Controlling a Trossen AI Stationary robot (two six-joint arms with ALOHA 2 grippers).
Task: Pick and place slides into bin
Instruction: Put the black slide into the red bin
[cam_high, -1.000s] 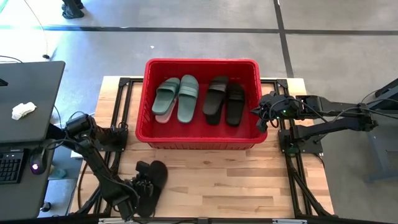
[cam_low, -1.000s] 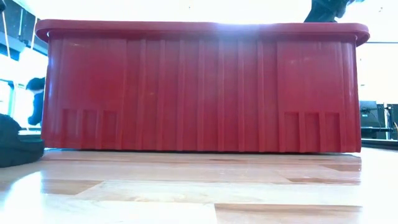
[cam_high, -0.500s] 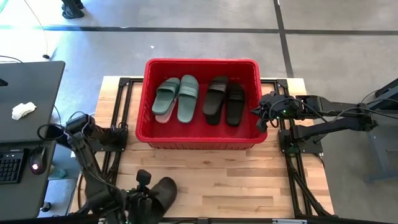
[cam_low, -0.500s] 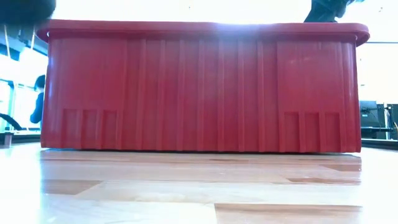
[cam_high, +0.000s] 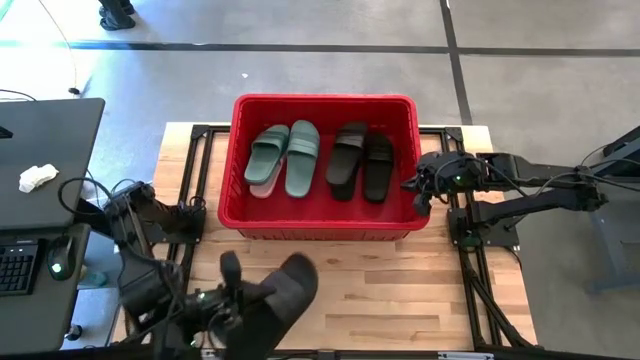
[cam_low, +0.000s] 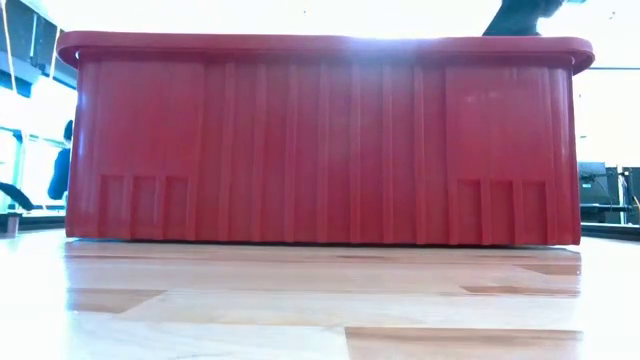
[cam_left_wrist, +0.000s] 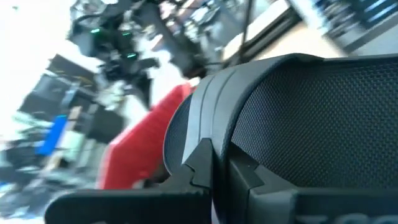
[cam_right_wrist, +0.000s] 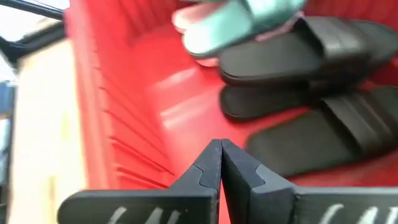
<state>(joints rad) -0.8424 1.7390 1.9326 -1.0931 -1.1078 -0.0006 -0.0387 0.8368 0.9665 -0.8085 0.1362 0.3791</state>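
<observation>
The bin (cam_high: 322, 165) lies ahead of the left gripper (cam_high: 250, 300) and already holds a sage-green pair (cam_high: 284, 157) and three black slides (cam_high: 361, 163) (pink soles peek from under the green). That gripper is pinching a black slide (cam_high: 285, 295) above the table (cam_high: 400, 290); this looks like the carry, and next comes clearing the near rim. The right gripper (cam_right_wrist: 220, 163) hangs pressed together over the bin's far end.

No readable text, labels, brands or numbers in any view. Pale marks on the right fingers' (cam_right_wrist: 221, 163) base are cut off and illegible. Red bin (cam_low: 320, 140) and slides (cam_high: 362, 163) carry no visible print.
</observation>
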